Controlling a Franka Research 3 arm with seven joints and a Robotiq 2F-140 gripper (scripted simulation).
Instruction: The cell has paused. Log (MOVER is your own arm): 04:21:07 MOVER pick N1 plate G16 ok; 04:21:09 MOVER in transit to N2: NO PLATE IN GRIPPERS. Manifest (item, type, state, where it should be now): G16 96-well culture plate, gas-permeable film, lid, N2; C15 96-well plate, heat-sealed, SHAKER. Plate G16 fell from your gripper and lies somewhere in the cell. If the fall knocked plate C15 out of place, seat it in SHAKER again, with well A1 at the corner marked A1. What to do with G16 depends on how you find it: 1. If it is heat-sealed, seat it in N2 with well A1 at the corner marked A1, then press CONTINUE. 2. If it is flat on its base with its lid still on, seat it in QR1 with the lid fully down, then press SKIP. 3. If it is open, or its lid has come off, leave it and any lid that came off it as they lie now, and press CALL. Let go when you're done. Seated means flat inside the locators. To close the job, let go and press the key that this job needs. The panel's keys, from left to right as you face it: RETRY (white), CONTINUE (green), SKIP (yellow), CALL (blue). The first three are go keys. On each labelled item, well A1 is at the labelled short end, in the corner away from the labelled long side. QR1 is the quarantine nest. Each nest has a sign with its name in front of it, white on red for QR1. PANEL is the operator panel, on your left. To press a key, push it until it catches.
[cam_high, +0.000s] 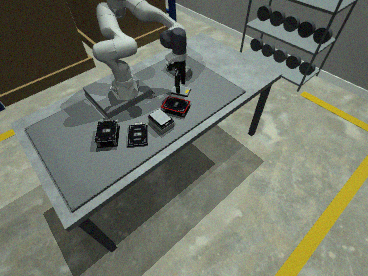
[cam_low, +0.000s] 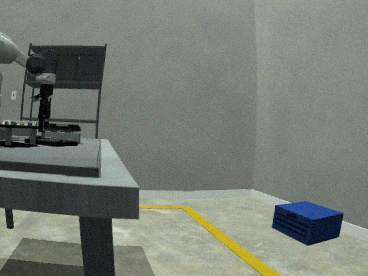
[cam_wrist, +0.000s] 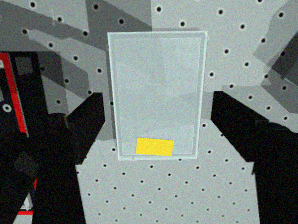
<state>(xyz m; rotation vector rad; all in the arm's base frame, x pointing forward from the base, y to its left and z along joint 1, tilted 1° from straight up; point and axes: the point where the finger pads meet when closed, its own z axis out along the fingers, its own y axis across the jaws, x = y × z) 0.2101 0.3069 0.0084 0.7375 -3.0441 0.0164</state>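
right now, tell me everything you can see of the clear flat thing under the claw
The clear piece is a thin, see-through rectangle with a raised rim around its edge, most likely a plate lid. A yellow label sits at one short end. It lies flat on the dotted grey board, beside the red-edged nest. The claw hangs open above it, one dark finger off each long side, neither seen touching it. Nothing rests on it.
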